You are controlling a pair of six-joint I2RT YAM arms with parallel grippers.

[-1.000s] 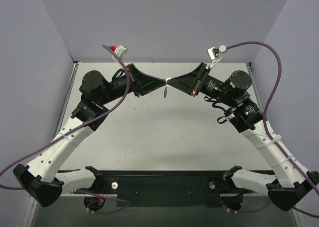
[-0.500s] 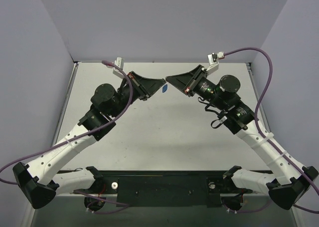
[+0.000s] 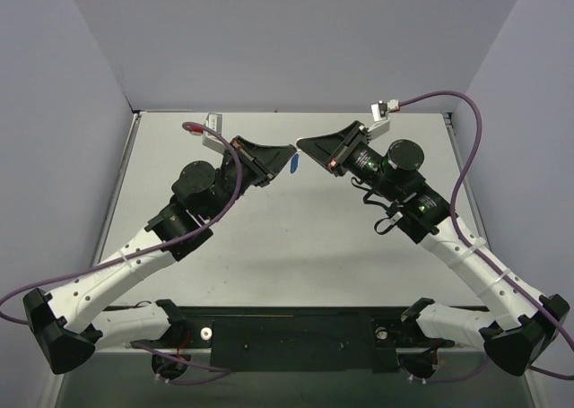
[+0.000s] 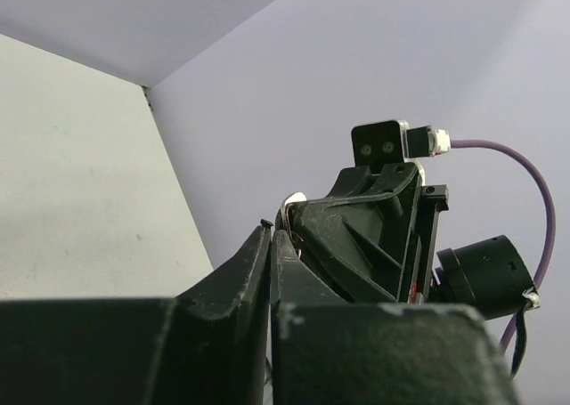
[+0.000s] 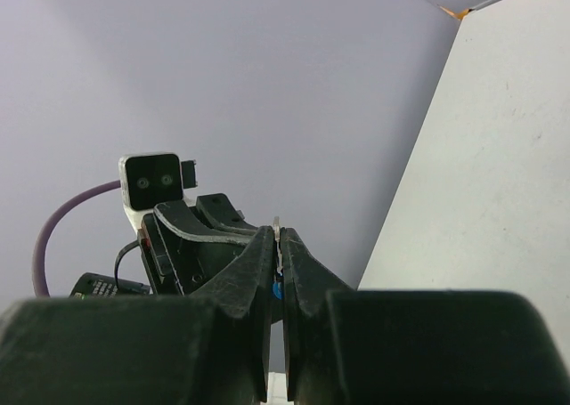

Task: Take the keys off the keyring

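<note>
White-linked left arm (image 3: 117, 266) and right arm (image 3: 489, 273) carry black joints, black wedge pincers (image 3: 292, 147), purple cables (image 3: 466, 168).

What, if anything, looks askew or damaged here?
Nothing stands out. The left gripper and right gripper meet tip to tip above the table, both shut; the right pinches a silver metal piece, and a blue tag hangs below.

Left arm (image 3: 134, 260): stretched forward, angled inward toward centre.
Left claw (image 3: 289, 149): fingers pressed together, tip just beside the right claw.
Right arm (image 3: 466, 251): mirrors it, angled inward.
Right claw (image 3: 302, 144): fingers pressed together.
</note>
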